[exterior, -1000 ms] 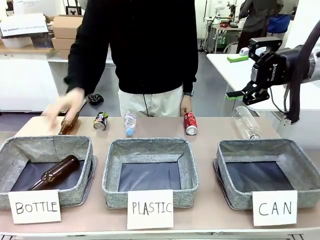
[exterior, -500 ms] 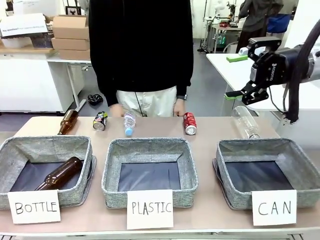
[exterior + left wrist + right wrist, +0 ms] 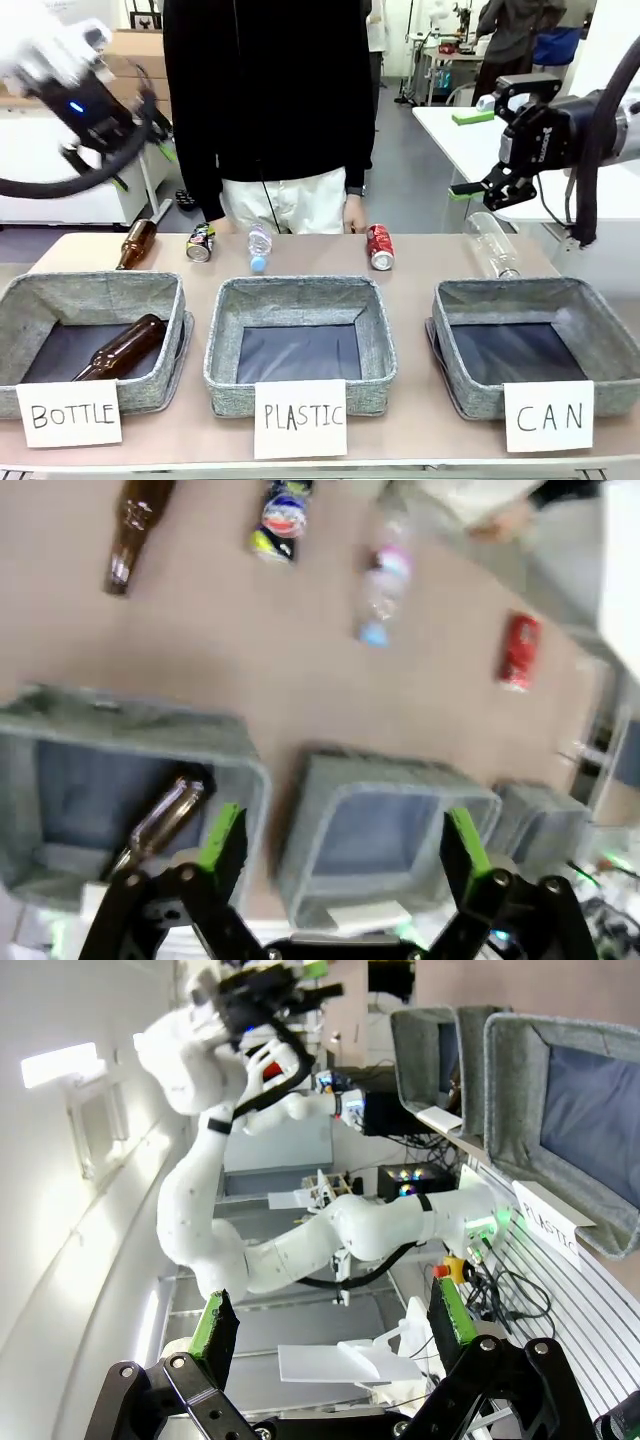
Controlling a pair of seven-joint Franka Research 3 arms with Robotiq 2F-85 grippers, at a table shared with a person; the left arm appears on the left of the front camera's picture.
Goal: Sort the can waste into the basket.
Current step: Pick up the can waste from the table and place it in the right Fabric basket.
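Blur smears the left gripper (image 3: 140,165) where it hangs high over the far left corner of the wooden table (image 3: 420,255), so from the front its fingers are hard to read. Its own wrist camera shows them spread wide (image 3: 342,828) with nothing between them.

The right gripper (image 3: 478,150) hovers above the far right corner, side-on, jaws wide and empty; its wrist view (image 3: 332,1318) shows the same wide gap.

The small red metal can with white lettering (image 3: 380,247) lies on its side by the far edge, right of centre, just in front of the person's hand (image 3: 352,215). I cannot make out its print. From the left wrist it shows soft and out of focus (image 3: 518,651).

The small black metal can with yellow-green print (image 3: 201,242) lies by the far edge left of centre, between a brown glass bottle (image 3: 136,243) and a small clear plastic bottle (image 3: 259,246).

The grey woven-fabric basket with the white "CAN" card (image 3: 600,330) sits at the near right corner, its dark floor bare. Its right side is cut off by the picture edge. In the left wrist view it is partly hidden behind a finger (image 3: 540,815).
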